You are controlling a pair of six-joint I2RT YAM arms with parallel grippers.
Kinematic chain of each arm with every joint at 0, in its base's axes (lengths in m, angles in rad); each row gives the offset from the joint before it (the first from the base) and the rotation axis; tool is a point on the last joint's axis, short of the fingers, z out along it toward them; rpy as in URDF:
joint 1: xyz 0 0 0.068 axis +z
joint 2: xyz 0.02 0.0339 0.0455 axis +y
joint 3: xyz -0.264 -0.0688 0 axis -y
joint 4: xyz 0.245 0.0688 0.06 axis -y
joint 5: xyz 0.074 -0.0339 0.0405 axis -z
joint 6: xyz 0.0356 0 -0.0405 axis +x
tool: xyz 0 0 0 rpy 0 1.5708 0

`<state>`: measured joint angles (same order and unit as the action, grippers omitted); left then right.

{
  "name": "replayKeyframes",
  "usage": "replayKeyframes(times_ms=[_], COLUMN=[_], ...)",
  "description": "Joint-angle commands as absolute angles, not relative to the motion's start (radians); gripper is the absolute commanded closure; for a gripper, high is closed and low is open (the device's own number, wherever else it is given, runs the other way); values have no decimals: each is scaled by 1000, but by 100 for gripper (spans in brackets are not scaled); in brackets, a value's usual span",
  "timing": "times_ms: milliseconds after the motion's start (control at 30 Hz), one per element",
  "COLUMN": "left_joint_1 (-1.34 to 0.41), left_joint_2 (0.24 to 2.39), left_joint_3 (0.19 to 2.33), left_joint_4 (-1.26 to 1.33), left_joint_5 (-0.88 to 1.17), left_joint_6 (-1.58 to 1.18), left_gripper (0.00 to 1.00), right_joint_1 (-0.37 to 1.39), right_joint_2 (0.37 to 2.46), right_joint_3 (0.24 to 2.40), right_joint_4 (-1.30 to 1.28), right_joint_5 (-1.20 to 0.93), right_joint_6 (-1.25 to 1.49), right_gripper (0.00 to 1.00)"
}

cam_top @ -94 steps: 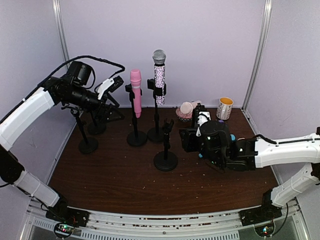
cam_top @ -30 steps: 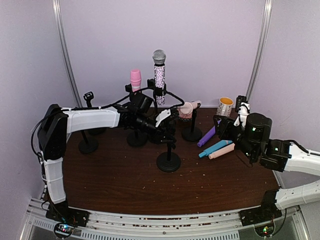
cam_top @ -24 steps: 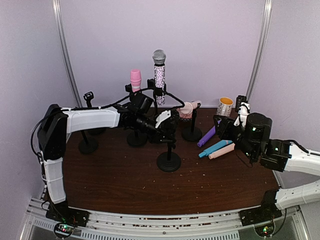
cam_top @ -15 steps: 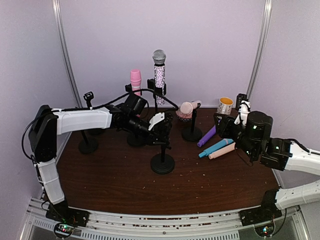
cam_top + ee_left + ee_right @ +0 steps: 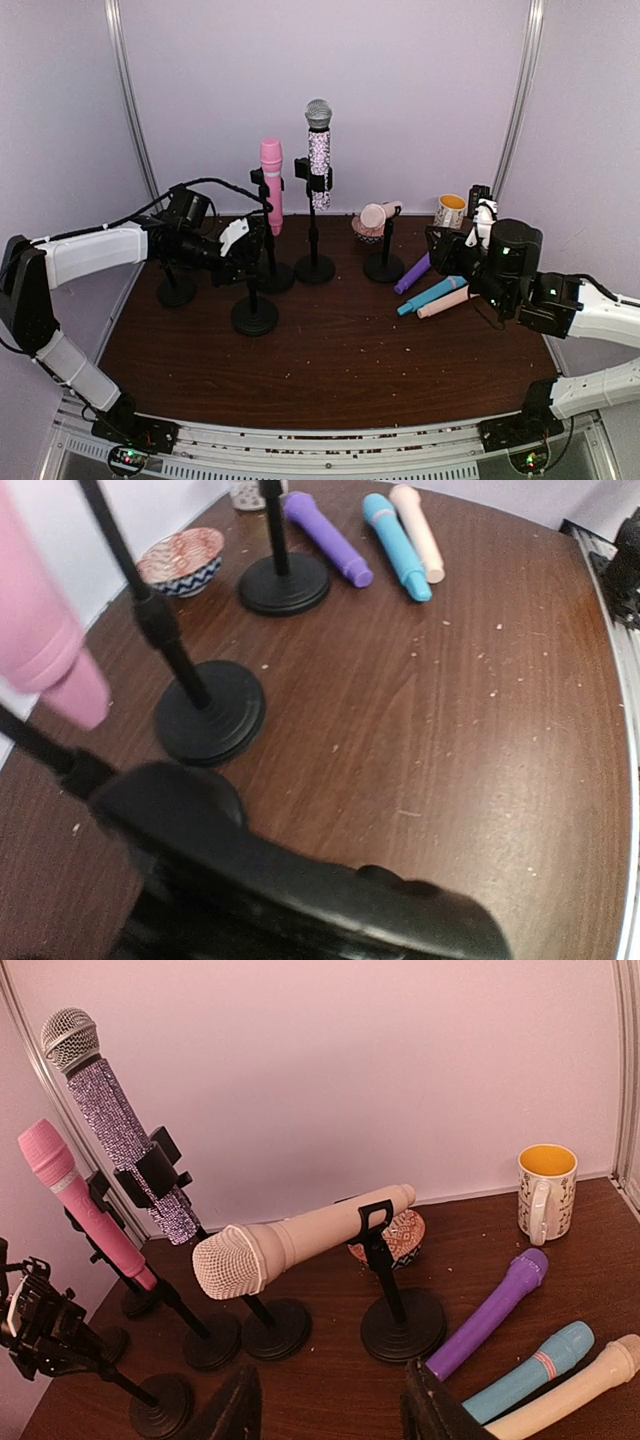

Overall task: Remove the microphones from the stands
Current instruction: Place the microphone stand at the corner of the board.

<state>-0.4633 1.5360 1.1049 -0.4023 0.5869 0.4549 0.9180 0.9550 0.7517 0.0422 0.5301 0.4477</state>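
Note:
Three microphones sit in stands: a pink one point(image 5: 271, 185), a glittery one point(image 5: 319, 150) and a cream one point(image 5: 378, 213) lying tilted in its clip point(image 5: 375, 1218). My left gripper point(image 5: 247, 243) is shut on the top of an empty black stand point(image 5: 255, 315), just left of the pink microphone's stand. In the left wrist view that stand's clip point(image 5: 250, 880) fills the bottom as a black blur. My right gripper point(image 5: 448, 247) hangs open with nothing between its fingers point(image 5: 235, 1410), facing the cream microphone point(image 5: 300, 1240) from the right.
Purple point(image 5: 414, 272), blue point(image 5: 432, 294) and cream point(image 5: 445, 302) microphones lie on the table at right. A mug point(image 5: 450, 216) and a patterned bowl point(image 5: 395, 1240) stand at the back. Another empty stand point(image 5: 176, 290) is at far left.
My left gripper closed on the empty stand in the middle of the table and dragged it left, to beside the pink microphone's stand. The right arm has barely moved.

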Motion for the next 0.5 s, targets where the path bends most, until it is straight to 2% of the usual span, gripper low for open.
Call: replayKeyframes(times_ms=[0,267,467], left_joint_1=[-351,-221,-169], left_joint_2=[1520,1544,1646], left_joint_3=[1039,1079,1208], left_joint_4=[-409,-334,-284], left_joint_5=[401,434,453], left_joint_6=[507,501,480], left_gripper=[91,90,89], right_joint_1=[911,912,912], right_joint_2=[970,974,980], right_joint_3=[790,804,810], right_joint_4=[7,-42,-72], right_joint_5=[532,563,581], right_joint_6=[442,444,452], right_gripper=[51,51,52])
